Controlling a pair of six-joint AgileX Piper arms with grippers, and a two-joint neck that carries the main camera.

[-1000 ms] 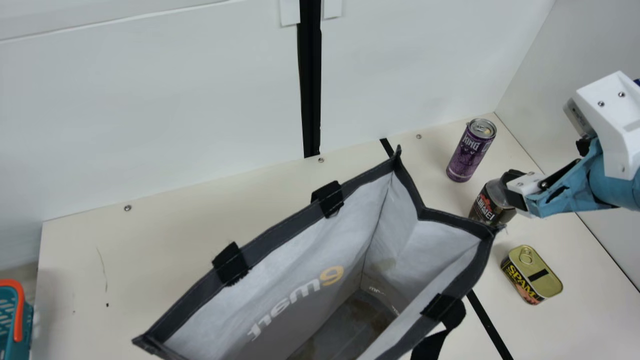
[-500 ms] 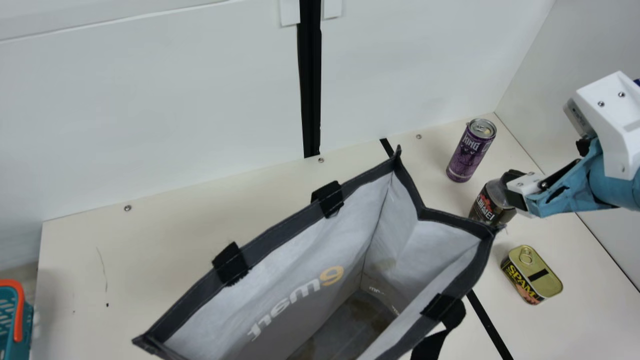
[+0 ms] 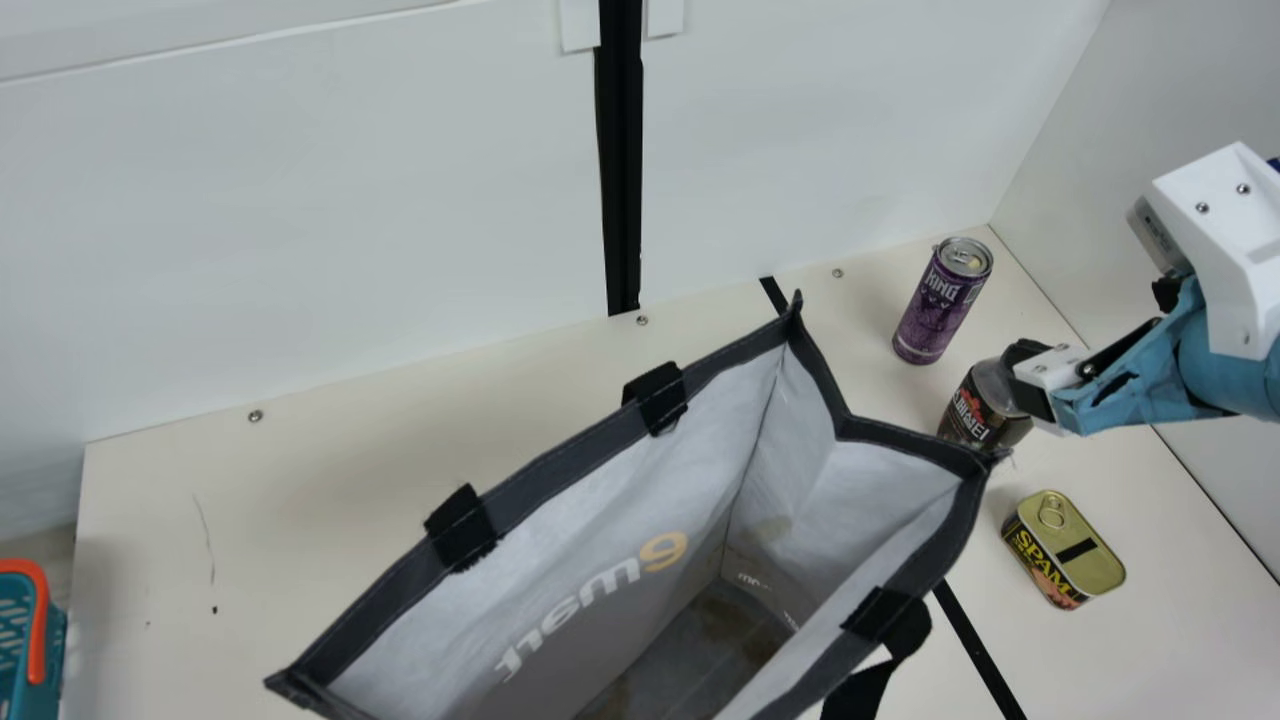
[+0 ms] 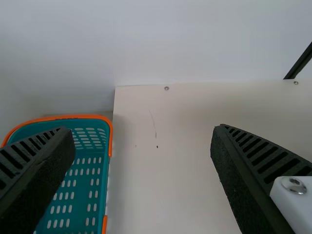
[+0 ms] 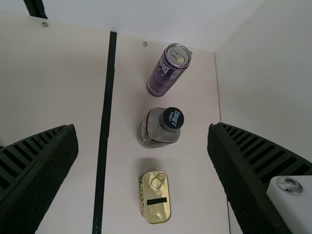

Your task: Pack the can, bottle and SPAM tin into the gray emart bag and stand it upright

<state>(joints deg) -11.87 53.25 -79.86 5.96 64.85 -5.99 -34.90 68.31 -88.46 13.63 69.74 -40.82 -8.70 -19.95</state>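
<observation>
Gray emart bag (image 3: 600, 530) — mouth open — near the SPAM tin (image 3: 1066, 552).

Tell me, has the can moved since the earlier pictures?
No. In the main view, the can keeps the same spacing from the screw nearest it.

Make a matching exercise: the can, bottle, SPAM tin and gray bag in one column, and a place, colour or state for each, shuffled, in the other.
Column one
1. can
2. bottle
3. SPAM tin
4. gray bag

Column two
A. gold top with a black strip
B. wide open at the top
C. purple sides
D. standing between the two other groceries

Right pairs
1-C
2-D
3-A
4-B
</observation>
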